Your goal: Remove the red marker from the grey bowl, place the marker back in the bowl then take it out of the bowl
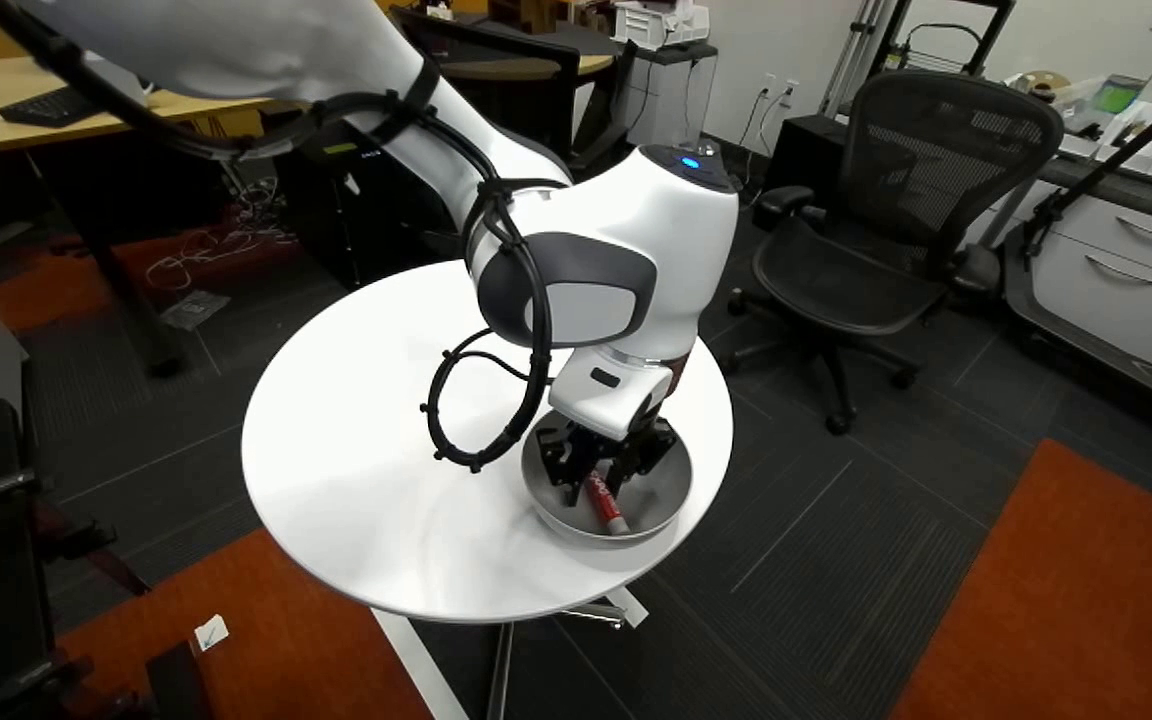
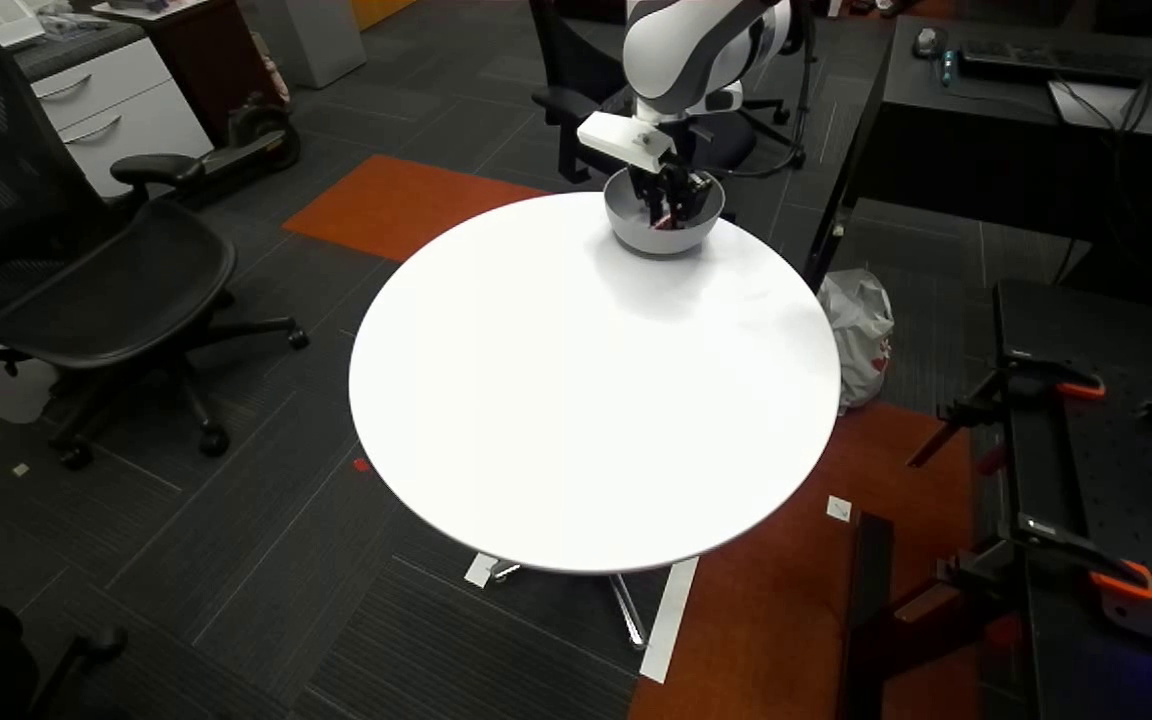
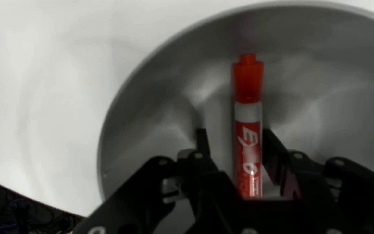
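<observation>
Okay, you have the arm (image 1: 626, 215) bent down over the grey bowl (image 3: 141, 136), with the gripper (image 3: 234, 131) pointing down inside it. In an exterior view the arm slants in from the upper left of the bowl, a black cable (image 1: 540, 340) loops down to the bowl's left, and a blue light (image 1: 690, 162) glows on the arm's last bend above the bowl. The bowl itself stands near the edge of your round white table (image 2: 586, 390).

Your jaws stand partly apart, without a grip on anything: in the wrist view the red marker (image 3: 248, 112) lies inside the bowl, between the two fingers (image 3: 203, 143). Along the finger nearer the bowl's rim you see a clear gap; the opposite finger is right beside the marker, and whether those two touch cannot be told. The marker's red cap (image 3: 248, 81) points toward the bowl's wall, away from your gripper.

On the red label (image 3: 243, 156) you can read a white "E" and what looks like an "X", then a blurred patch, then an "O"; smaller print runs in under the gripper. In an exterior view, right of the bowl and lower down, a plastic bag (image 2: 858, 335) carries red marks too small to read.
</observation>
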Robot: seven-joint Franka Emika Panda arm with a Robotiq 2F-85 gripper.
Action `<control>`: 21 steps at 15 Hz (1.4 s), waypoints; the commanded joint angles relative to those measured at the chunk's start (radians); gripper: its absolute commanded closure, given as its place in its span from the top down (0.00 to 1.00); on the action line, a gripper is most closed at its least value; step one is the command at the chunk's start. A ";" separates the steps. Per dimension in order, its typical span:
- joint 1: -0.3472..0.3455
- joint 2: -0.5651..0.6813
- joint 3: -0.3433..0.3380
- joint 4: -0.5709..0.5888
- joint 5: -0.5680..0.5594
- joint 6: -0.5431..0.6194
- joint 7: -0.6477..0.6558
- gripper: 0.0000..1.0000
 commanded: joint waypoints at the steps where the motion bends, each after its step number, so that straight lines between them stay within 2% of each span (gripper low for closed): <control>1: 0.006 0.015 -0.003 0.023 0.019 -0.011 0.019 0.14; 2: 0.008 0.012 -0.004 0.020 0.018 -0.010 0.021 0.05; 3: 0.011 0.003 -0.007 0.010 0.016 -0.007 0.024 0.01; 5: 0.014 -0.032 -0.010 -0.020 0.019 0.001 0.026 0.05; 15: 0.085 -0.304 -0.071 -0.216 -0.041 0.046 0.042 0.05; 21: 0.176 -0.421 -0.043 -0.313 -0.133 0.055 0.066 0.05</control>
